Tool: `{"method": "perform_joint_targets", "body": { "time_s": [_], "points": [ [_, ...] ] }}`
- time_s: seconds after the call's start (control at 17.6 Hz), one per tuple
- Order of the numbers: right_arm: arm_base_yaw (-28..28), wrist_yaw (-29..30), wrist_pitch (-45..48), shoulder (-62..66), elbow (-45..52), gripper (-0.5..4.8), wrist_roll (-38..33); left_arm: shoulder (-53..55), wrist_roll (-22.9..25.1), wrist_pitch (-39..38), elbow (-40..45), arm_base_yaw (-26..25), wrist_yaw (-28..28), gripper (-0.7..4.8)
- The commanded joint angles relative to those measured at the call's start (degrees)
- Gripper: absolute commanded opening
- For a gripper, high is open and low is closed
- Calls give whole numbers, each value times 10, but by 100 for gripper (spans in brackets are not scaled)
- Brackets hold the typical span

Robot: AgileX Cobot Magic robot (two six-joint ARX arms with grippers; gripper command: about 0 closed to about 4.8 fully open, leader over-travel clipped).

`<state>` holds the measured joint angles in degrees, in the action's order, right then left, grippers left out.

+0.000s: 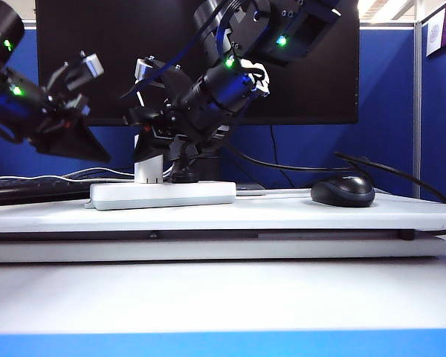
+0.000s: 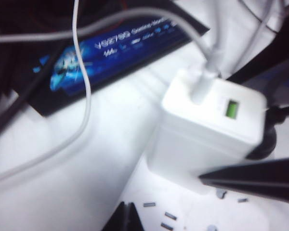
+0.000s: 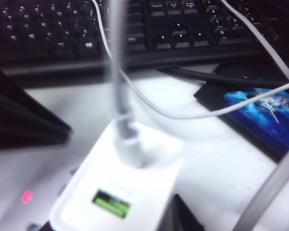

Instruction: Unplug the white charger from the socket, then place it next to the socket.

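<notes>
desk (image 1: 282, 216) carries the socket (image 1: 163, 195) | white charger (image 1: 149, 169) stands upright, plugged into the socket's left part | right gripper (image 1: 150, 141) reaches across, its fingers apart either side of the charger | left gripper (image 1: 78, 74) hovers up left, fingers apart, empty

White charger (image 1: 149, 169) green port; white socket (image 1: 163, 195); black mouse (image 1: 343, 191); black keyboard (image 3: 111, 29); blue-printed black box (image 2: 111, 53); blue partition (image 1: 390, 111).
</notes>
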<state>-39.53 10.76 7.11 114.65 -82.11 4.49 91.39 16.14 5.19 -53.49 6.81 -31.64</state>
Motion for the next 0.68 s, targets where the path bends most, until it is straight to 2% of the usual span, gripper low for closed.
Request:
{"method": "perform_joint_targets", "body": {
  "time_s": [0.06, 0.34, 0.51, 0.63, 0.68],
  "points": [
    [-3, 10, 17, -15, -3, 274, -23, 2, 0, 16, -3, 0, -1, -6],
    [-15, 7, 16, -27, -3, 274, -48, 19, 0, 25, -3, 0, -1, -6],
    [-33, -23, 15, -27, -3, 274, -59, 21, -1, 25, -3, 0, -29, -6],
    [-39, -23, 17, -28, -3, 276, -57, 21, -1, 23, -3, -1, -30, -6],
    [-39, -23, 18, -28, -3, 307, -55, 21, -2, 22, -3, -2, -32, -5]
  ]
}}
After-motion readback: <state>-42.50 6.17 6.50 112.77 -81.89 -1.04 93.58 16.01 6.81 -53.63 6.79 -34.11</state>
